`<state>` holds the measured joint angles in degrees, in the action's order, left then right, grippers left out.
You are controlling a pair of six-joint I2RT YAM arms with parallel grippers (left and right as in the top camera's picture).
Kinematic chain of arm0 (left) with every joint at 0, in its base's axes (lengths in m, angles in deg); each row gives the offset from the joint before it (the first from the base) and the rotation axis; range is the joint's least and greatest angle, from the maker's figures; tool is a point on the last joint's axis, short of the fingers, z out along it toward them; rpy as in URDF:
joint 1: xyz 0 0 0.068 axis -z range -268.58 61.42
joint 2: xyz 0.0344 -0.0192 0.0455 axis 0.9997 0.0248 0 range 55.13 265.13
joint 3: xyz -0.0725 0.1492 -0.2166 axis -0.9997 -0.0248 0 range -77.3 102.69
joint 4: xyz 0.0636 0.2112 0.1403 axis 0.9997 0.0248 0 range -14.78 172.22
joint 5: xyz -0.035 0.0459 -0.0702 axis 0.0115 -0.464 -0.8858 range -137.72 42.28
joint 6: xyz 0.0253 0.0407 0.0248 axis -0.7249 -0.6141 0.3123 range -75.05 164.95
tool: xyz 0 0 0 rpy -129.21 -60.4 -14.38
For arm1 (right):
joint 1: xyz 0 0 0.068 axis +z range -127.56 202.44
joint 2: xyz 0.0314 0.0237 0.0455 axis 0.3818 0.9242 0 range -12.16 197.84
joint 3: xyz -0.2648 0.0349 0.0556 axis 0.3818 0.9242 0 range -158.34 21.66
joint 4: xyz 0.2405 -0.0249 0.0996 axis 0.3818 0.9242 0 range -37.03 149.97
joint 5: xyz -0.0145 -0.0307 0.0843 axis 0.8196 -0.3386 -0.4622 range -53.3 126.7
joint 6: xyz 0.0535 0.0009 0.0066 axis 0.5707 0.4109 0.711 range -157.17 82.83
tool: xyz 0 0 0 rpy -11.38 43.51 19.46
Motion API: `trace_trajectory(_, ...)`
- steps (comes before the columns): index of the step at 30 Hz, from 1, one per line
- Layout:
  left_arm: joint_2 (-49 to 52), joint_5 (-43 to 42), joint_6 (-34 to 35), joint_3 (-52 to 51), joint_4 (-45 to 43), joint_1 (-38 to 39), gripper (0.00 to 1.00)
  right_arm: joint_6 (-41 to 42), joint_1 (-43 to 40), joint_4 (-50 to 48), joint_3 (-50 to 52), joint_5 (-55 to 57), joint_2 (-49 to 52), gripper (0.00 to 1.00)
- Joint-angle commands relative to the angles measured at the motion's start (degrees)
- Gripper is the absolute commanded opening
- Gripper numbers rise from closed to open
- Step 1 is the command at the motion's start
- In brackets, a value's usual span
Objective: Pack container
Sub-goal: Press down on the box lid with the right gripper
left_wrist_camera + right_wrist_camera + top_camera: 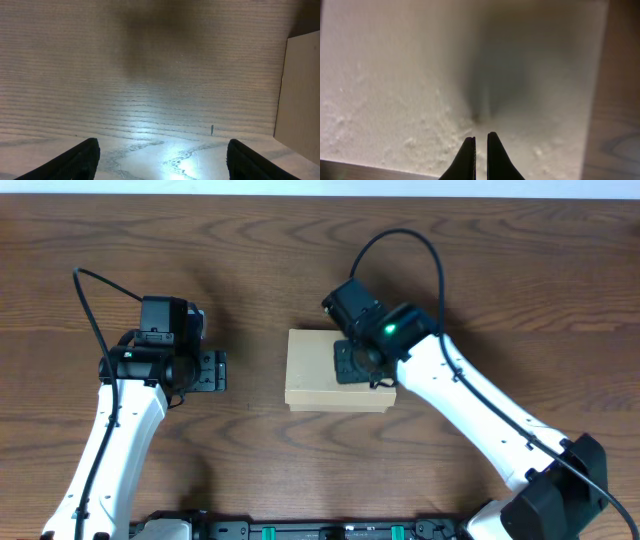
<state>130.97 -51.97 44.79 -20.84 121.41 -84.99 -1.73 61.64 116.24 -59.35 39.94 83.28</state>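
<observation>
Over the container (312, 380), right claw (481, 139) hangs closed.

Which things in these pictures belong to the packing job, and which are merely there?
Belongs to the job:
- the container, lid on but not fully down
- the right gripper, shut, over the container's top
- the left gripper, open, holding nothing, beside the container

Merely there:
- the wooden table
- the black cable looping above the right arm

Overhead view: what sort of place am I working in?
Probably a robotics lab workbench: a wood-grain table, a white left arm and right arm based at its near edge, and one plain cardboard box mid-table.
</observation>
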Motion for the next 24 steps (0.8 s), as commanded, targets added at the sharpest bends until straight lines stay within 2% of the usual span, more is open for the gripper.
trace_trajectory(1,-0.7,0.6,0.4,-0.2,0.0,0.1,0.81,4.5,1.7,-0.4,0.8,0.4,-1.4,0.01)
trace_trajectory(8,-0.7,0.6,0.4,-0.2,0.1,0.1,0.81,7.0,2.5,-1.0,3.3,0.4,-1.4,0.01)
trace_trajectory(18,-0.7,0.6,0.4,-0.2,0.2,0.1,0.81,8.9,2.5,-7.5,14.3,-2.2,-1.4,0.01)
trace_trajectory(24,-0.7,0.6,0.4,-0.2,0.2,0.1,0.82,8.6,2.4,-9.4,15.1,-2.2,-1.4,0.01)
